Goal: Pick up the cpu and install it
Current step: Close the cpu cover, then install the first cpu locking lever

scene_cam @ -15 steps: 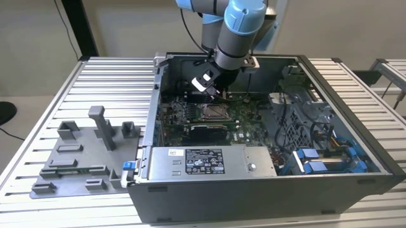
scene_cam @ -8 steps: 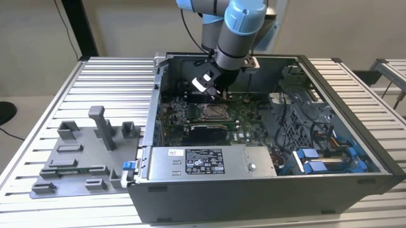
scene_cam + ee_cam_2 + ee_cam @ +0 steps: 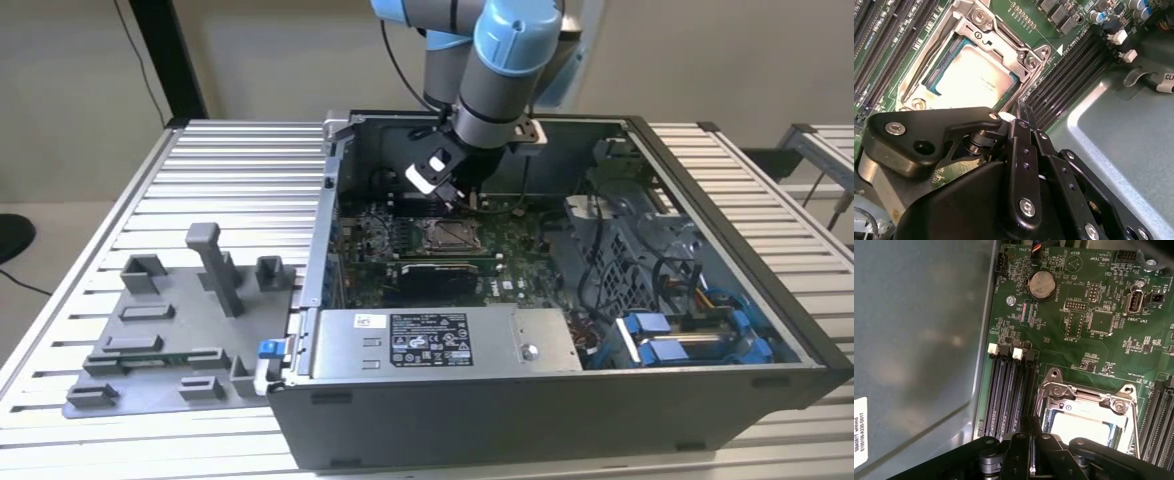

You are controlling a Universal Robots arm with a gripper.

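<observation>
The cpu (image 3: 971,75) is a pale silver square chip lying flat inside the metal-framed socket (image 3: 1031,55) of the green motherboard (image 3: 1054,340). In the first wrist view the cpu (image 3: 1081,429) lies in that socket just beyond the black fingers. My gripper (image 3: 1021,109) hovers beside the socket's edge, over the black memory slots, jaws together with nothing between them. From the exterior view, my gripper (image 3: 461,200) hangs inside the open computer case (image 3: 747,300), just behind the socket (image 3: 447,235).
A grey fixture tray (image 3: 174,330) with plastic blocks sits on the slatted table at the exterior view's left. The power supply (image 3: 441,340) fills the case's front, and blue drive brackets (image 3: 681,335) and cables crowd its right. Memory slots (image 3: 1009,395) flank the socket.
</observation>
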